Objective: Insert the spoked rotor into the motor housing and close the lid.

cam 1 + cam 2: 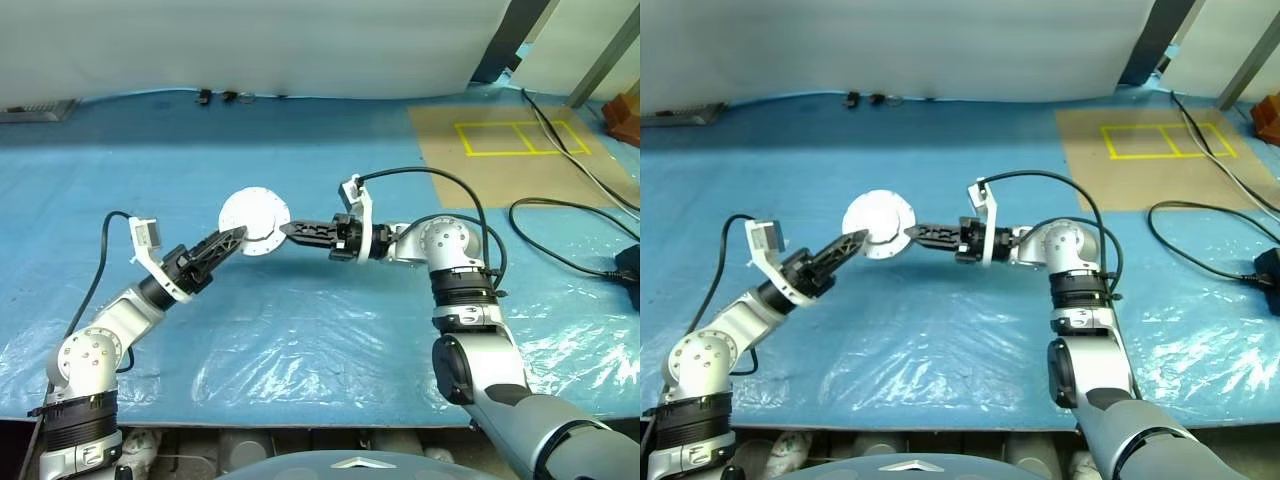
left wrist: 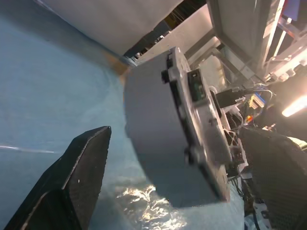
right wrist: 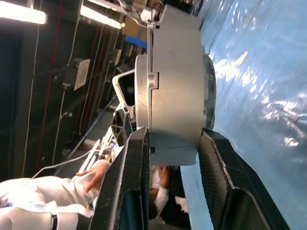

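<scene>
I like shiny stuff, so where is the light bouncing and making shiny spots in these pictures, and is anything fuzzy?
In the left eye view, white glare streaks the blue plastic sheet in front of the arms. In the right wrist view, the sheet sparkles beside the motor housing, and bright lamp strips glow up top. In the left wrist view, the near finger looks soft and fuzzy, with a small glint under the housing.

Matt gray metal motor housing [image 3: 175,91] (smooth-sided) over glossy, crinkled blue plastic sheet [image 1: 300,330].
</scene>
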Robot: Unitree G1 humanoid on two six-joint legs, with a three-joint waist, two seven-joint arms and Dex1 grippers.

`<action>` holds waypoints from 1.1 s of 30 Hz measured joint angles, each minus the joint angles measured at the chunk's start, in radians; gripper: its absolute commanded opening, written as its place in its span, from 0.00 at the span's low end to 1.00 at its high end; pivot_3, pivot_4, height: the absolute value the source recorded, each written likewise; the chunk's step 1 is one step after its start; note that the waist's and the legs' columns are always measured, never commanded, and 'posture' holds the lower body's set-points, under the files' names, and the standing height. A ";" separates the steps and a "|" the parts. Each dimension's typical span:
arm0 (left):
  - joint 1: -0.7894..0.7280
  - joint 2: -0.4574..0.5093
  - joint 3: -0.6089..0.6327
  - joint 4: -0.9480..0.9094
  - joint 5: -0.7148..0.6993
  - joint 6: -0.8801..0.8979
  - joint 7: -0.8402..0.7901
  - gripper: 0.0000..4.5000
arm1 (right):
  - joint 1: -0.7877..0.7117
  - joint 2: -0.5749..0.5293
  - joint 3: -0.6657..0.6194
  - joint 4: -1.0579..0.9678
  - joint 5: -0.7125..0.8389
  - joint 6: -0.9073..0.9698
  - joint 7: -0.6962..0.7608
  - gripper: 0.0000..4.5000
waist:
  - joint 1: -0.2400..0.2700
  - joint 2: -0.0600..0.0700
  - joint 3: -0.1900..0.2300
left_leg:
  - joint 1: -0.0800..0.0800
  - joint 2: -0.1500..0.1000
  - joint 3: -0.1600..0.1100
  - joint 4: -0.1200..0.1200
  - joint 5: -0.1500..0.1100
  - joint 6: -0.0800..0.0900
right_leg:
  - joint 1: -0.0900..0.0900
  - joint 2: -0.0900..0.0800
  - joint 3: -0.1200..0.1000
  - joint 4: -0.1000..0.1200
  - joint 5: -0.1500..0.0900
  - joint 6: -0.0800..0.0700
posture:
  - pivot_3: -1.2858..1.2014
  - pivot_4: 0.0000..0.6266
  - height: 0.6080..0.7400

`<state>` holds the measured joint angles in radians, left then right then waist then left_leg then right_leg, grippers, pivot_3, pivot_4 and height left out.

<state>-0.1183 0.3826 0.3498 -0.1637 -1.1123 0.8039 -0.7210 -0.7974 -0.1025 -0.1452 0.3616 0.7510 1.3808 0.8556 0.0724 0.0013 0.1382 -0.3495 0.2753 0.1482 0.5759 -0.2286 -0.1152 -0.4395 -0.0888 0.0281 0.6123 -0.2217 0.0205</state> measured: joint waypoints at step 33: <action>-0.096 -0.137 -0.031 -0.007 -0.132 0.021 0.297 0.59 | 0.028 -0.002 -0.004 -0.031 0.013 -0.086 -0.048 0.46 | 0.020 -0.002 0.000 | 0.000 0.000 0.000 0.005 0.000 0.000 | 0.000 0.000 0.001 0.008 0.000 0.000 | 0.52 0.24 1.00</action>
<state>-0.2144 0.2451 0.3191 -0.1711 -1.2441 0.8252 -0.4244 -0.7697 -0.1044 -0.1488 0.3304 0.7644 1.2952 0.8075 0.0926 -0.0009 0.1381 -0.3500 0.2752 0.1478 0.5811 -0.2286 -0.1151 -0.4393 -0.0892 0.0295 0.6205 -0.2218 0.0204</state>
